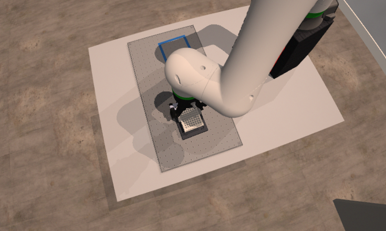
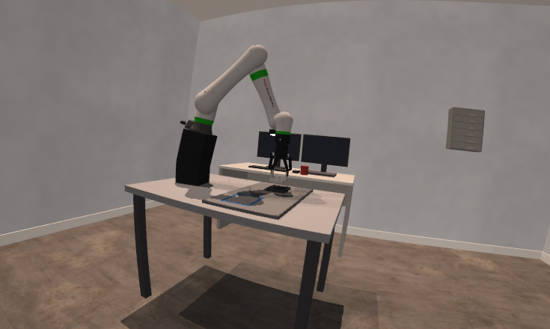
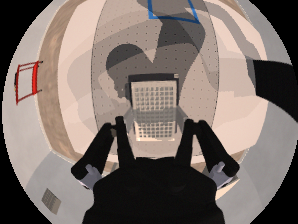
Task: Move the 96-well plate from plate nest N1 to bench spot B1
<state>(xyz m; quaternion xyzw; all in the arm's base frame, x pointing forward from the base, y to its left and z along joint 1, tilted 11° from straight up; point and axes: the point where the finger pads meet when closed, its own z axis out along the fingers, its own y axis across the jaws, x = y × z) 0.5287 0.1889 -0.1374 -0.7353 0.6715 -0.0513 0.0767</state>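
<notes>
The white 96-well plate (image 1: 190, 119) is gripped across its short width by my gripper (image 1: 187, 111), which is shut on it. The plate hangs level a little above the dark plate nest N1 (image 1: 194, 131), as the side view shows with the plate (image 2: 277, 178) over the nest (image 2: 277, 188). In the wrist view the plate (image 3: 154, 106) sits between my two fingers. The blue taped outline B1 (image 1: 174, 45) lies empty at the far end of the grey perforated deck; it also shows in the wrist view (image 3: 172, 6) and the side view (image 2: 242, 200).
My arm's black base (image 1: 300, 49) stands at the table's back right corner. A second desk with monitors (image 2: 303, 147) and a red cup (image 2: 304, 170) is behind the table. My arm's elbow (image 1: 188, 71) hides part of the deck between nest and outline.
</notes>
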